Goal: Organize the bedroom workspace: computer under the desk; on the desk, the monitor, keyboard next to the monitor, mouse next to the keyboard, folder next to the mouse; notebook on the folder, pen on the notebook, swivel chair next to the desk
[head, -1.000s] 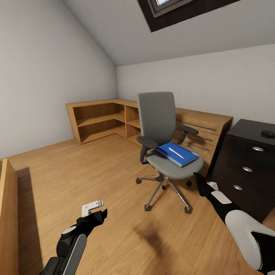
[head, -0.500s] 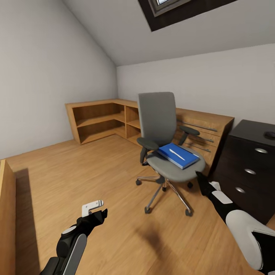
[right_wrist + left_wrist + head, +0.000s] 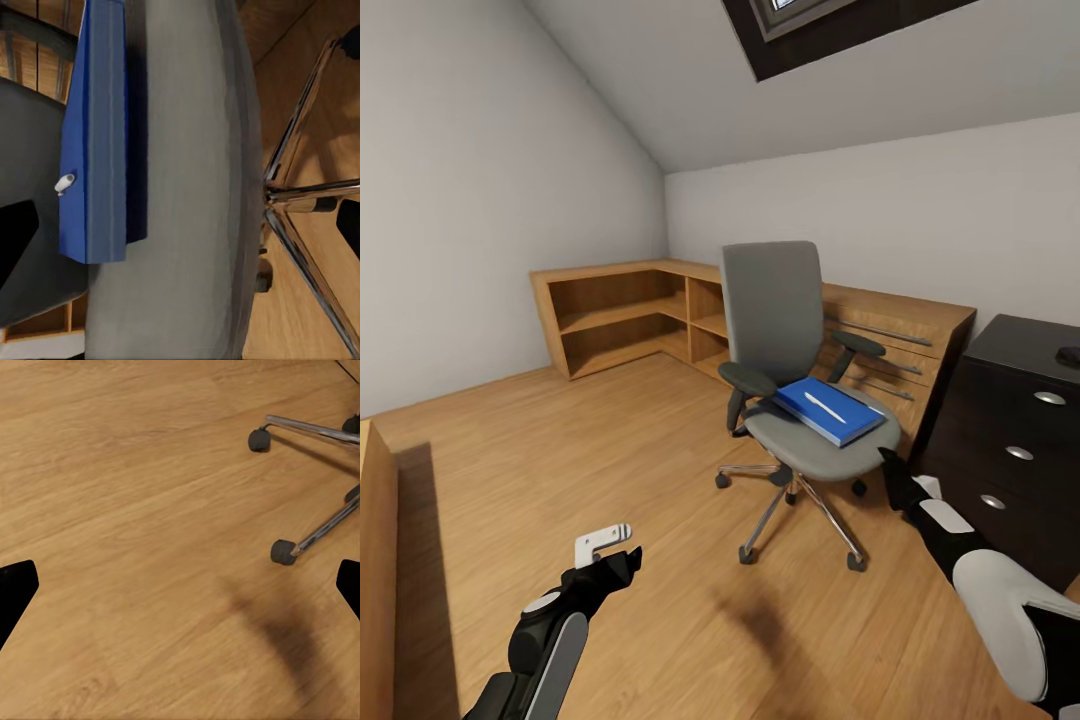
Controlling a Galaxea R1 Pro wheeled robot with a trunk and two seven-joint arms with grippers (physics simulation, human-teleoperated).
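Observation:
The grey swivel chair (image 3: 774, 310) stands mid-room on the wood floor. On its seat lies the blue folder (image 3: 828, 411), and the white pen (image 3: 822, 404) rests on the folder. My right gripper (image 3: 891, 472) hovers open just beside the seat's front edge; its wrist view looks along the folder (image 3: 94, 135), the pen's tip (image 3: 65, 182) and the seat (image 3: 195, 195). My left gripper (image 3: 613, 553) hangs open over bare floor, near the chair's casters (image 3: 283, 551). The desk's dark drawer unit (image 3: 1010, 450) is at the right, with the mouse (image 3: 1069, 355) on top. Computer, monitor, keyboard and notebook are out of view.
A low light-wood shelf and drawer run (image 3: 630, 310) lines the far walls behind the chair. Another wooden edge (image 3: 375, 570) stands at the left. The chair's chrome star base (image 3: 300, 195) spreads over the floor. Open floor lies between me and the chair.
The whole view has drifted slightly, so the camera has moved: the drawer unit and chair sit a bit further right. Both arms keep their pose and hold nothing.

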